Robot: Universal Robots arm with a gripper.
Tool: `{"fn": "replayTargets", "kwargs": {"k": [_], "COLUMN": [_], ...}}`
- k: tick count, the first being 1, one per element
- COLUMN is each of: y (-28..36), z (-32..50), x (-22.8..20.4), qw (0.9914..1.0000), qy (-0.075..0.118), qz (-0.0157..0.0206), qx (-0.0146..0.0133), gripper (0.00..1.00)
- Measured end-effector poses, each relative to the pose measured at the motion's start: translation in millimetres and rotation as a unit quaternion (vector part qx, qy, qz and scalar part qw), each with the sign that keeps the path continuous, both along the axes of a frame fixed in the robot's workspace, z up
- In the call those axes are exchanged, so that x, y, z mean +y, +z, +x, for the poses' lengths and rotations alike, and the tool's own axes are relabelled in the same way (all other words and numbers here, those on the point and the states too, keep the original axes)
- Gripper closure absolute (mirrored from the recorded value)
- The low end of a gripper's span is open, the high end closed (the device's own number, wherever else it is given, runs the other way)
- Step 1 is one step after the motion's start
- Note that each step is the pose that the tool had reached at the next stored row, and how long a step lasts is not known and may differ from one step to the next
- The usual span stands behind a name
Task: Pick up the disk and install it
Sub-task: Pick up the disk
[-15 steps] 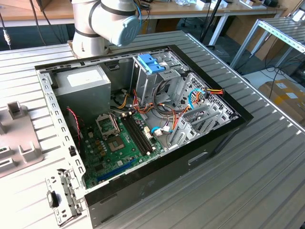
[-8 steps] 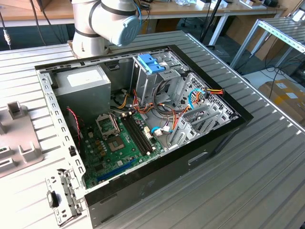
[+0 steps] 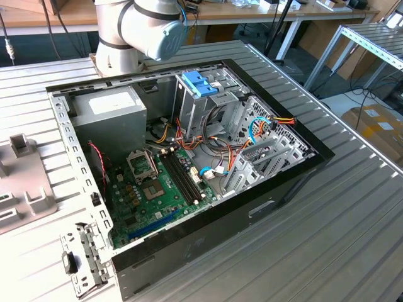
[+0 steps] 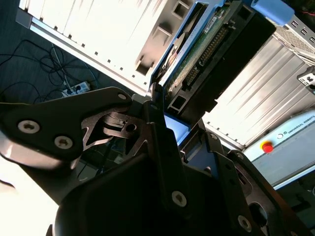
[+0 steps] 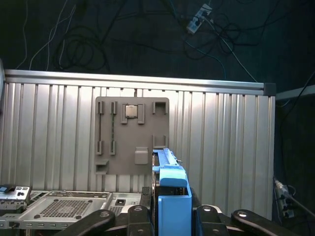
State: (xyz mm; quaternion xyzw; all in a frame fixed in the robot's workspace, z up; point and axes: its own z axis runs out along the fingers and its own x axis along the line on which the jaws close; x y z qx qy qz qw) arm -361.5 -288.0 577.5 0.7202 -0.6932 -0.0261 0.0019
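Note:
My gripper is shut on the disk, which stands edge-on between the dark fingers with its bright blue carrier facing the camera. In the second wrist view the disk shows its dark body, a green circuit board and a blue tab, reaching out from the gripper. The disk hangs in the air above the ribbed metal table, over a grey fixture plate. The open computer case lies on the table in the exterior view.
In the case's drive cage sits a paler blue bracket with two tabs. A grey power supply box, a motherboard and coloured cables fill the case. The arm's base stands behind it. A grey fixture plate lies at the exterior view's left.

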Motion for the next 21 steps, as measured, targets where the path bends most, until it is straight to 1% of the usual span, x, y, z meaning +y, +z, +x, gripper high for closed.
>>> {"fn": "replayTargets", "kwargs": {"k": [13, 21], "y": [-0.1, -0.1], "z": [9.3, 17.1], "x": [-0.1, -0.1], "qw": [1.0, 1.0], "qy": [0.0, 0.0], "qz": [0.0, 0.0], "qx": [0.0, 0.0], "gripper": [0.63, 0.63]}}
